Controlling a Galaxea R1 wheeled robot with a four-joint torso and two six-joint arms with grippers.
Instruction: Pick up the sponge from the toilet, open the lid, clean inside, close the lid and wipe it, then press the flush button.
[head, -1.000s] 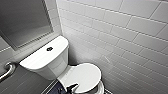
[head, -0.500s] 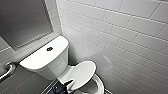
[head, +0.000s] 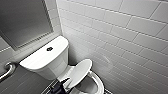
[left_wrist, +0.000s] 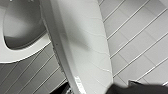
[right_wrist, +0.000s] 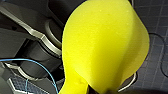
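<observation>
Opening the lid (head: 80, 72): half done.
Left claw (head: 61, 86) is touching its rim, grip unclear; right claw (right_wrist: 99, 89) is probably squeezing the sponge (right_wrist: 105, 45). Next, lid needs tipping upright.

The toilet (head: 58, 67) stands on a grey tiled floor (left_wrist: 27, 80). Its flat white tank top (head: 37, 61) bears one thing: the flush button (head: 49, 49), dark and round, set near the middle. In front of the tank the lid (head: 79, 72) stands tilted, partly raised off the bowl (head: 99, 83), whose white rim shows beneath and beside it. In the left wrist view the lid (left_wrist: 87, 50) runs nearly edge-on, glossy and white, beside the bowl's rim (left_wrist: 25, 53) — the inside of the bowl lies in shadow there.
</observation>
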